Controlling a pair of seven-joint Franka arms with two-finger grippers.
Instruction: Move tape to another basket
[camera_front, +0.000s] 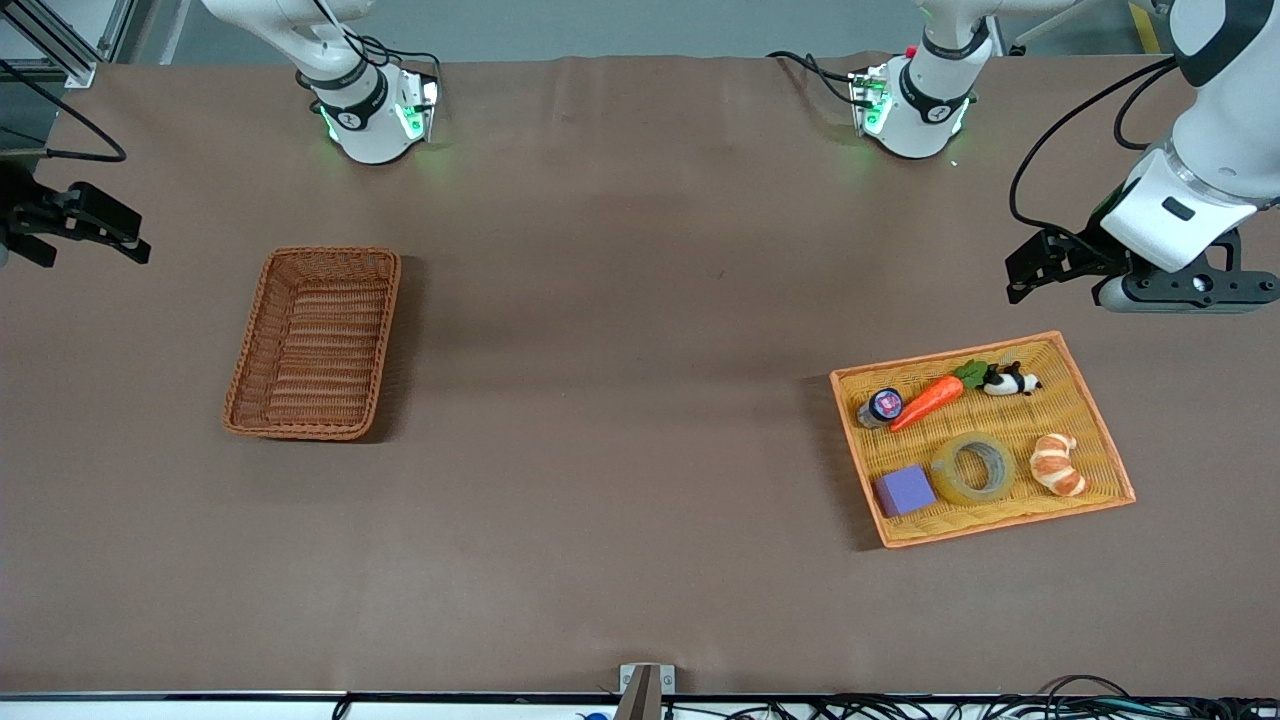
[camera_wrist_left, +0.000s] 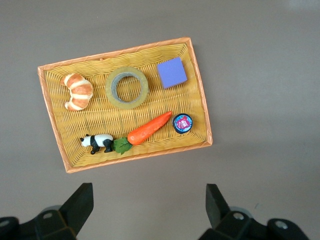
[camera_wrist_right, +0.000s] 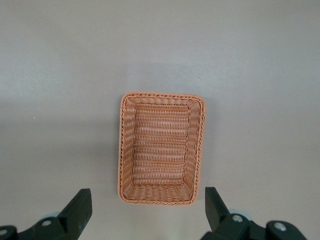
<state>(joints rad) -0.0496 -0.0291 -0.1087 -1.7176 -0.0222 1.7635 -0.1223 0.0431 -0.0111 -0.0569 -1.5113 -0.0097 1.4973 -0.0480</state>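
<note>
On the tray: the tape (camera_front: 974, 468) is lying flat in the yellow woven tray (camera_front: 1095, 415) toward the left arm's end of the table, between the purple block (camera_front: 905, 490) and the croissant (camera_front: 1058, 464).
Tape orientation: the ring is lying on its side face with its hole facing upward; being round, it is showing no long axis.
Other tray contents: the carrot (camera_front: 928, 398), the panda figure (camera_front: 1010, 381) and the small round jar (camera_front: 884, 405) are sitting in the row farther from the front camera than the tape.
Left gripper: the left gripper (camera_wrist_left: 149, 205) is hanging over bare table just beside the tray edge nearest the robot bases; its fingers (camera_wrist_left: 80, 202) are spreading wide apart, gripping nothing and touching nothing.
Right gripper: the right gripper (camera_wrist_right: 148, 207) is hanging over the table at the right arm's end, beside the basket (camera_front: 316, 342); its fingers (camera_wrist_right: 79, 206) are also standing wide apart with nothing between them.
Basket: the reddish-brown wicker basket is sitting well apart from the tray, with nothing showing inside.
</note>
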